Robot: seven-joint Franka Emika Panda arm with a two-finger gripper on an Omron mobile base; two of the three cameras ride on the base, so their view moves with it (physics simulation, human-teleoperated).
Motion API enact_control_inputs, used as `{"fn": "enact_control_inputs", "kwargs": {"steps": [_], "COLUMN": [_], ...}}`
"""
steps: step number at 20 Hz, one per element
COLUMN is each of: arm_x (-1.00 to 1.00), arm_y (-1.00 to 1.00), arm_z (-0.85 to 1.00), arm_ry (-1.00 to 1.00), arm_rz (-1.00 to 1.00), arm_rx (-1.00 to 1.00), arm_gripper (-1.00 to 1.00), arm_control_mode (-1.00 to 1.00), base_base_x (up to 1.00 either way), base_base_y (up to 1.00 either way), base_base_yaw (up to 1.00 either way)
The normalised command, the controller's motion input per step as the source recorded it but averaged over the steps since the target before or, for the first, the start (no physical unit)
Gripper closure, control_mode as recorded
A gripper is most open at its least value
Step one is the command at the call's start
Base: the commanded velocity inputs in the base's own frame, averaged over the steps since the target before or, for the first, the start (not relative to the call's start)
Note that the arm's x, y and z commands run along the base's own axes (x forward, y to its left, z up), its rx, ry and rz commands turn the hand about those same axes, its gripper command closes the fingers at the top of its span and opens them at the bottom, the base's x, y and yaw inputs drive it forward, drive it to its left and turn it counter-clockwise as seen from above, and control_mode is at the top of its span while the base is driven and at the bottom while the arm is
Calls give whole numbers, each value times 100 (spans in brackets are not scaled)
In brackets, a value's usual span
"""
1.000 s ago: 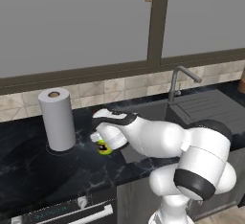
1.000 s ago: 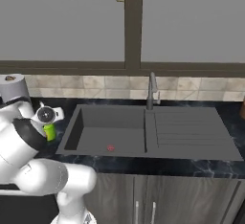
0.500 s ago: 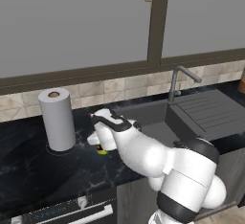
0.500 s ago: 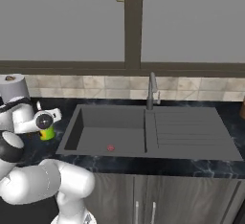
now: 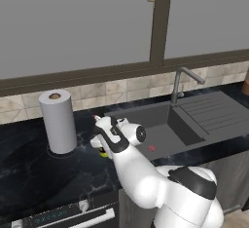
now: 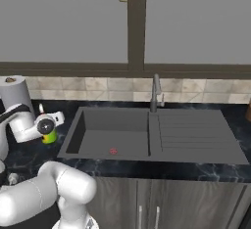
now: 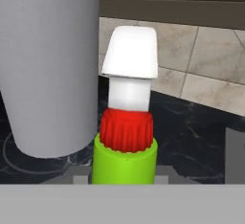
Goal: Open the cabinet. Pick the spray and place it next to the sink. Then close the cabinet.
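Beside sink (image 6: 147, 137) rim: spray (image 7: 125, 163), upright.

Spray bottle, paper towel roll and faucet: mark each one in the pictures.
spray bottle (image 7: 125, 163), hand view, on its green body.
paper towel roll (image 5: 58, 122), left base view, on the side of the roll.
faucet (image 6: 155, 92), right base view, on its upright stem.

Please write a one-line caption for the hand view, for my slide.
Gripper lined up on the upright lime-green spray, beside the paper towel roll on the black marbled counter.

Glossy white rounded arm segments, dark grey joint bands.
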Motion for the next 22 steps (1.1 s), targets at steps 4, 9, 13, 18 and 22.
{"fn": "enact_control_inputs", "kwargs": {"steps": [4,9,13,18,22], "arm_x": [-3,0,0,0,0], "arm_y": [-12,0,0,0,0], "arm_z": [-2,0,0,0,0], "arm_ry": [1,1,0,1,0], "arm_rz": [0,0,0,0,0], "arm_rx": [0,0,0,0,0], "arm_gripper": [100,100,-100,-100,-100], "arm_control_mode": [-100,-100,-100,-100,-100], "base_base_x": [0,0,0,0,0], "base_base_y": [0,0,0,0,0], "base_base_yaw": [0,0,0,0,0]}}
